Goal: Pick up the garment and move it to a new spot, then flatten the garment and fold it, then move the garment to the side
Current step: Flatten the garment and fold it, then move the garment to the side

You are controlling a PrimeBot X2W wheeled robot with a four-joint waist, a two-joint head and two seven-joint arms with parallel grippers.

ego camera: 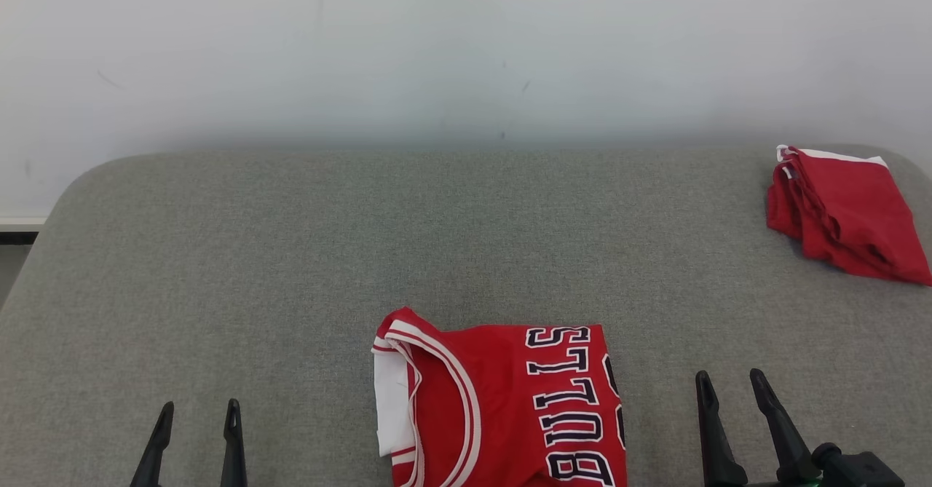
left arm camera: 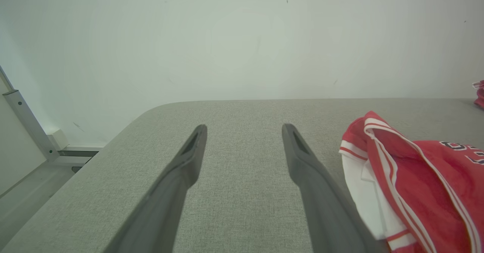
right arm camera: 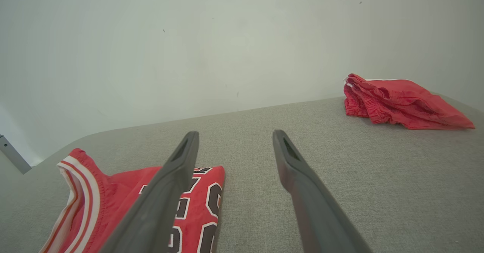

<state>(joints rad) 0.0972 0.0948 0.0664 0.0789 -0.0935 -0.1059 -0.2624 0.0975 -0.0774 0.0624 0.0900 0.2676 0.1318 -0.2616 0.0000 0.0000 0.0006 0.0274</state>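
Observation:
A red basketball jersey, the garment (ego camera: 502, 407), lies folded near the front edge of the grey padded table (ego camera: 291, 254), with white trim and dark "BULLS" lettering showing. The left wrist view has the garment (left arm camera: 416, 185) at its right, and the right wrist view shows the garment (right arm camera: 124, 200) at its lower left. My left gripper (ego camera: 196, 416) hovers open to the left of it, nothing between its fingers (left arm camera: 189, 158). My right gripper (ego camera: 728, 385) stands open to the right of it, also empty, one finger (right arm camera: 177, 169) partly in front of the jersey.
A second red garment, folded shorts (ego camera: 844, 214), rests at the table's far right corner, and the right wrist view has the shorts (right arm camera: 401, 101) at its upper right. A pale wall (ego camera: 466, 50) rises behind the table. A metal post (left arm camera: 26, 120) stands off the left edge.

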